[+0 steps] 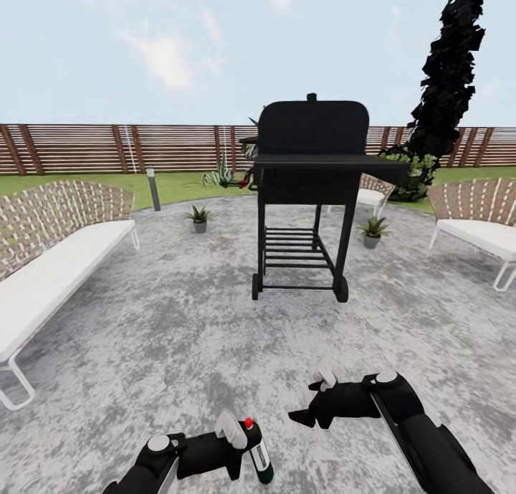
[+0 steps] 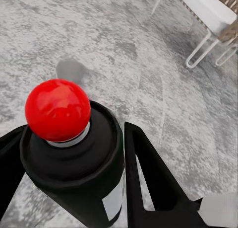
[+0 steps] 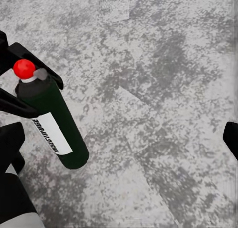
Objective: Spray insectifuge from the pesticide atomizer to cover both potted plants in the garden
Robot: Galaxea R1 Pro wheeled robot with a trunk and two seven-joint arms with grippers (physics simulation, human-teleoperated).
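The dark green-black pesticide atomizer bottle with a pale label band and a round red cap (image 1: 258, 451) sits at six o'clock in the head view, clamped near its neck between the two black fingers (image 2: 148, 173) of the left tool (image 1: 236, 444). In the right wrist view the bottle (image 3: 49, 121) hangs tilted above the mottled grey paved circle (image 3: 158, 89), label facing outward, with the left tool (image 3: 20, 81) closed around its upper part. The left wrist view looks down onto the red cap (image 2: 58, 109) and the black shoulder below it.

The right tool (image 1: 309, 408) hovers just beside it, toward two o'clock of the bottle, its black fingers parted with nothing between them.

Farther out, at twelve o'clock, stands a black wheeled barbecue grill (image 1: 308, 171) on the paving (image 1: 179, 322). One small potted plant with pointed green leaves in a grey pot (image 1: 198, 218) stands at eleven o'clock, left of the grill; the second potted plant (image 1: 372, 231) stands at one o'clock, right of it. A white-cushioned woven bench (image 1: 50, 257) lies at nine o'clock, and a matching chair (image 1: 480, 221) at three o'clock. A brown slatted wooden fence (image 1: 107, 148) and a strip of green lawn (image 1: 179, 186) run behind, with a tall dark tree (image 1: 448, 78) at one o'clock.
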